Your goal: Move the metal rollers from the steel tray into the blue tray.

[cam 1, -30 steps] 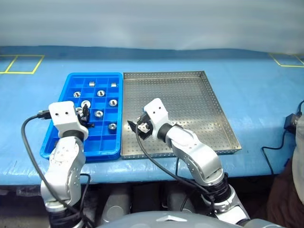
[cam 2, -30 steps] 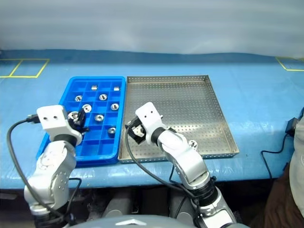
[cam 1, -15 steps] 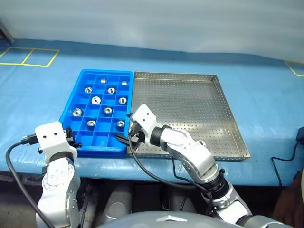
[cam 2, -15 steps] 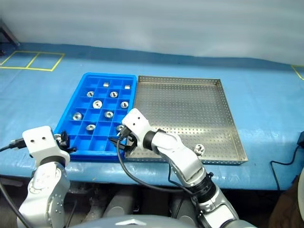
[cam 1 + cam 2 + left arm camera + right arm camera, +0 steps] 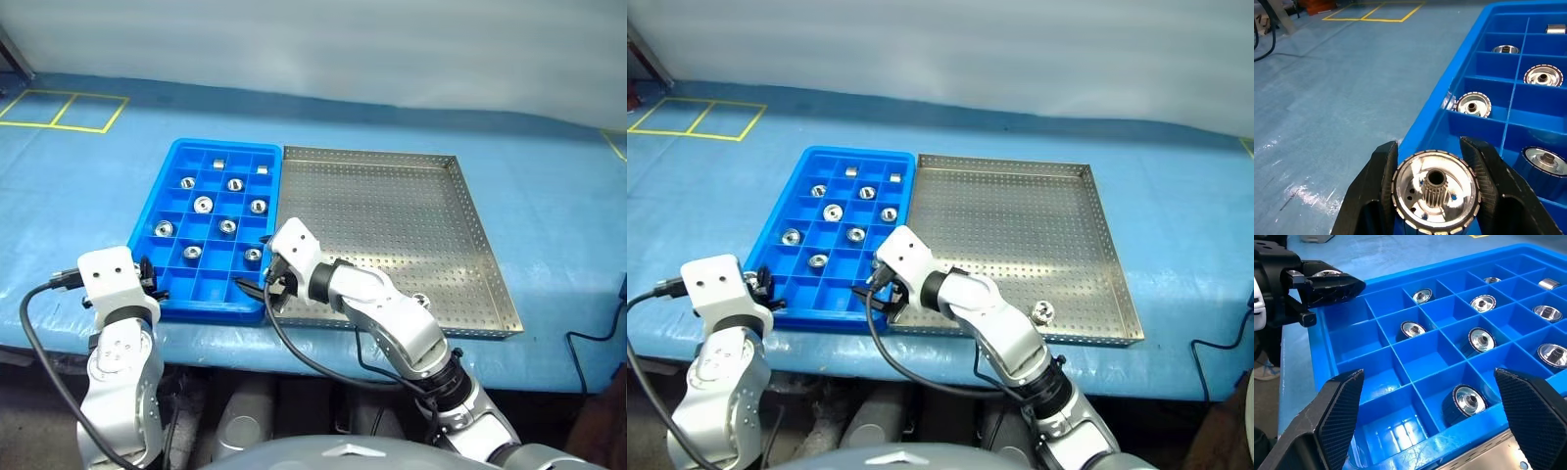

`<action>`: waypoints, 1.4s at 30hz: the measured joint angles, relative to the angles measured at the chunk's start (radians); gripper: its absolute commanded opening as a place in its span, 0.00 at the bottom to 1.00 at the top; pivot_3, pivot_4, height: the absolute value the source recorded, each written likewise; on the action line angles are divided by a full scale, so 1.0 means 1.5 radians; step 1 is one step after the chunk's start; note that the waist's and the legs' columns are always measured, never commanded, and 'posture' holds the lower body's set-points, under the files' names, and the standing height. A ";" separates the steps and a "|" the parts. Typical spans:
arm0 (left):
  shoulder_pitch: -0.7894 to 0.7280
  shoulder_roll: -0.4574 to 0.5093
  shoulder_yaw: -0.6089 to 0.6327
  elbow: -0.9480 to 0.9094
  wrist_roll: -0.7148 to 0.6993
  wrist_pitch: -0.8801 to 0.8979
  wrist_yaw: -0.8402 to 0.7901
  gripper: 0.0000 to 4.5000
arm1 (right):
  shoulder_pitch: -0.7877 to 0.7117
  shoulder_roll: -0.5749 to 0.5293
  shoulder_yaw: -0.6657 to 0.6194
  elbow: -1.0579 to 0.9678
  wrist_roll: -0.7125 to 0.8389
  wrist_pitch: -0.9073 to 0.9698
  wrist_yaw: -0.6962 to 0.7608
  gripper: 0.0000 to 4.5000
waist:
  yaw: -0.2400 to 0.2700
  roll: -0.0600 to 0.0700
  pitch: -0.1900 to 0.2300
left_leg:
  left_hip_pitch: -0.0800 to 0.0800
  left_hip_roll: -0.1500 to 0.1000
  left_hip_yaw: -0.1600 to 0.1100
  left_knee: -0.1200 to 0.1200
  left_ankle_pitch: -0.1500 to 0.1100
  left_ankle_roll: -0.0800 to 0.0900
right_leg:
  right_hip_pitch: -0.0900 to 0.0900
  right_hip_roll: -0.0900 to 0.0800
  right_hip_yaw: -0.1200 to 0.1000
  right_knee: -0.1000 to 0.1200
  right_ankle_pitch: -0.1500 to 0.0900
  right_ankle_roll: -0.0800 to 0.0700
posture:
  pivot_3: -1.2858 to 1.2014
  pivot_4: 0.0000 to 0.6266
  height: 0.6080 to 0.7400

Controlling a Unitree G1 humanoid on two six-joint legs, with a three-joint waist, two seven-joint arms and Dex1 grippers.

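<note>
Left claw (image 5: pixel 1435 188) clamped on a roller (image 5: pixel 1436 191) at the blue tray's (image 5: pixel 157 201) outer near corner, right claw (image 5: pixel 1430 426) spread wide over its near rim, one roller (image 5: pixel 1043 312) near the steel tray's (image 5: pixel 1097 206) front edge, bare counter (image 5: pixel 78 166) left

A shiny metal roller (image 5: pixel 1436 192), its toothed hub facing outward, sits clamped between the left gripper's (image 5: pixel 1436 188) two black fingers, just outside the blue tray's (image 5: pixel 1436 115) near corner. Ten more rollers (image 5: pixel 204 205) lie singly in the grid compartments ahead of the fingertips. One roller (image 5: pixel 1042 312) remains on the perforated steel tray (image 5: pixel 1019 220), near its front rim, well apart from those fingers.
</note>
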 measured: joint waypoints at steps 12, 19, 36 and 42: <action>-0.031 0.001 0.006 0.001 -0.018 -0.002 -0.036 0.98 | 0.027 -0.035 -0.037 -0.060 0.012 0.027 -0.018 1.00 | -0.005 0.000 0.000 | 0.000 0.000 -0.003 0.001 0.000 -0.001 | 0.002 0.001 -0.003 0.000 -0.002 0.002 | 0.61 0.24 1.00; -0.066 0.067 -0.083 -0.013 -0.115 0.013 -0.174 0.98 | 0.026 -0.063 -0.165 -0.146 0.025 0.210 -0.081 1.00 | -0.021 0.000 0.000 | 0.000 0.000 -0.003 0.002 0.000 -0.001 | 0.003 0.000 -0.003 0.000 0.000 -0.001 | 0.57 0.24 1.00; -0.083 0.265 -0.280 -0.022 -0.265 0.025 -0.423 0.98 | 0.056 -0.082 -0.286 -0.268 0.033 0.561 -0.165 1.00 | -0.080 0.005 0.000 | 0.001 0.000 -0.002 0.002 0.001 -0.001 | 0.003 0.001 -0.002 0.000 -0.002 0.002 | 0.52 0.24 1.00; -0.097 0.273 -0.315 -0.011 -0.272 0.002 -0.430 0.98 | 0.117 -0.102 -0.310 -0.254 0.021 0.561 -0.183 1.00 | -0.081 0.006 0.000 | 0.001 0.000 -0.002 0.002 0.001 -0.001 | 0.002 0.002 0.000 0.000 -0.002 0.002 | 0.52 0.24 1.00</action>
